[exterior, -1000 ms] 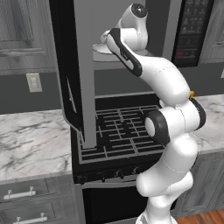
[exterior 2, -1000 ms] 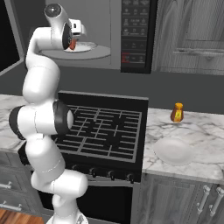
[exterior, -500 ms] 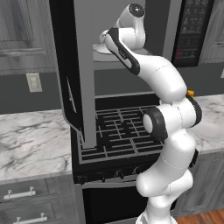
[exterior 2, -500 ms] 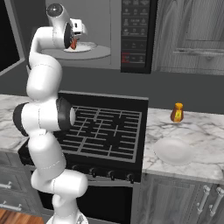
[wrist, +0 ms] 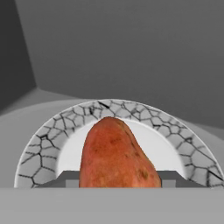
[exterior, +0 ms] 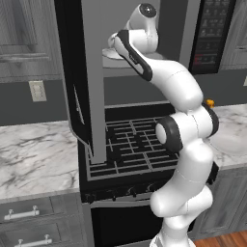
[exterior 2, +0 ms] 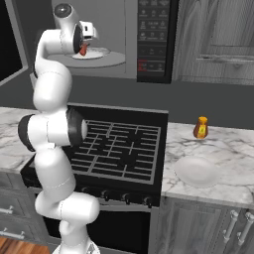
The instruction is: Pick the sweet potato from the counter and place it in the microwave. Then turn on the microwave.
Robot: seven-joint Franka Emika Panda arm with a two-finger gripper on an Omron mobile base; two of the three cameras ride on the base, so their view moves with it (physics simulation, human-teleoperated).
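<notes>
sweet potato (wrist: 114,156) lengthwise between jaws, tip toward microwave (wrist: 131,52) back, probably

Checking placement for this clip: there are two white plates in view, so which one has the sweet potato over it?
The plate inside the microwave, with the cracked-pattern rim; the sweet potato sits over it in the gripper. The plain plate on the counter is bare.

Inside the microwave (exterior 2: 124,39), open space lies above and behind the plate (wrist: 39,144). The swung-out door (exterior: 91,82) walls off the microwave's left side; its front stands open.
</notes>
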